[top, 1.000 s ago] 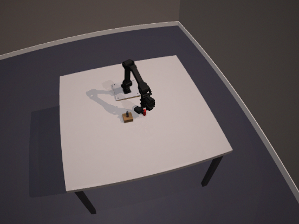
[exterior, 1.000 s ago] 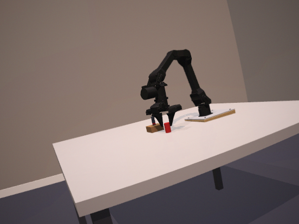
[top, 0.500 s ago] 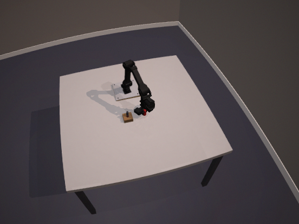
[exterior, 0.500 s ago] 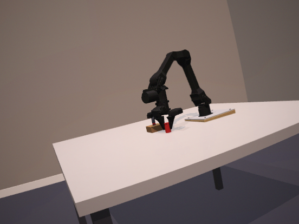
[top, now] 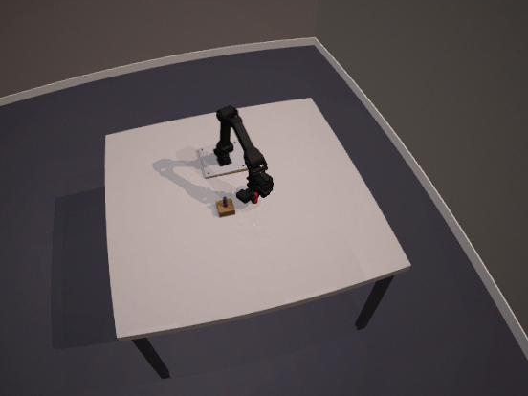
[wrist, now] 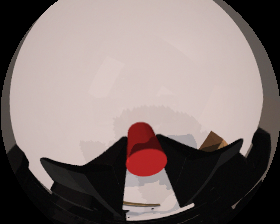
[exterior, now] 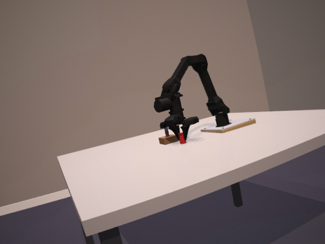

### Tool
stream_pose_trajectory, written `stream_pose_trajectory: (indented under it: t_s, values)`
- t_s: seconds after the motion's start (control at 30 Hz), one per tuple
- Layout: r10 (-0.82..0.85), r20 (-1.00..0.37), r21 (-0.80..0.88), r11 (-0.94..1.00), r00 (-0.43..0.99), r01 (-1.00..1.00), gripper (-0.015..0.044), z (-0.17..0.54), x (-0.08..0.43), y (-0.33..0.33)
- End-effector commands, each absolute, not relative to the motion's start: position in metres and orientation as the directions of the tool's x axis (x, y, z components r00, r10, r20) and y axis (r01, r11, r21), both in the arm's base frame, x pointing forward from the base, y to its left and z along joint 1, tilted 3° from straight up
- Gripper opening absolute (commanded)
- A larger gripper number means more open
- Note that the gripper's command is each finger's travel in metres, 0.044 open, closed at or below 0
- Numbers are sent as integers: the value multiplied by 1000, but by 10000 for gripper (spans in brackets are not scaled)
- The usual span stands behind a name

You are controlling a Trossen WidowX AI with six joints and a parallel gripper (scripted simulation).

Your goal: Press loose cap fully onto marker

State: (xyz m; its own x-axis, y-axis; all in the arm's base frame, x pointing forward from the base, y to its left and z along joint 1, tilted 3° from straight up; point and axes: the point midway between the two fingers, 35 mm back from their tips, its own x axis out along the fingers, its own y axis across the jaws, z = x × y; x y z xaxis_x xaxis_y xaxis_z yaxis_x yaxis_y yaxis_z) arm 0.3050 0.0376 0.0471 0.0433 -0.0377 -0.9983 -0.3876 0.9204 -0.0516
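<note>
Near the middle of the white square table (top: pixel 287 260), just in front of our pale mounting plate (top: pixel 221 164), we have our black parallel-jaw end effector (exterior: pixel 181 132) lowered to the surface and closed on the small red cylindrical marker cap (exterior: pixel 182 138). From the exterior view the cap stands upright with its base on or right at the table, and our two dark fingers (exterior: pixel 176 131) come down on either side of it, pinching its upper part. Our wrist view shows the same cap (wrist: pixel 145 148) between the black finger pads, one pad pressed to each side, its round red end facing the camera. Just beside the cap, apart from it, sits the small tan wooden holder block (top: pixel 225 208), flat on the table. Out of its top rises the short dark marker (top: pixel 225 199), upright; in the exterior view we see a red band low on the marker (exterior: pixel 166 131) just above the block (exterior: pixel 168 139), while its upper end is partly hidden behind our end effector body. A corner of the block (wrist: pixel 214 141) also peeks out past our right-hand finger in the wrist view. Our black six-joint arm (exterior: pixel 203 81) arches up from the plate and folds down over the cap, pointing the end effector straight down.
</note>
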Motion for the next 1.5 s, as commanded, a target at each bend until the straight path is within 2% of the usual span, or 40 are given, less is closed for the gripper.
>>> stream_pose_trajectory:
  t_s: [0.0, 0.63, 1.47]
  values:
    - [-34, -998, -53, 919, 54, -391, 0, 60, 308, 39]
    - [-34, -998, -53, 919, 54, -391, 0, 104, 305, 38]
    - [-41, -998, -59, 918, 54, -391, 0, 136, 305, -43]
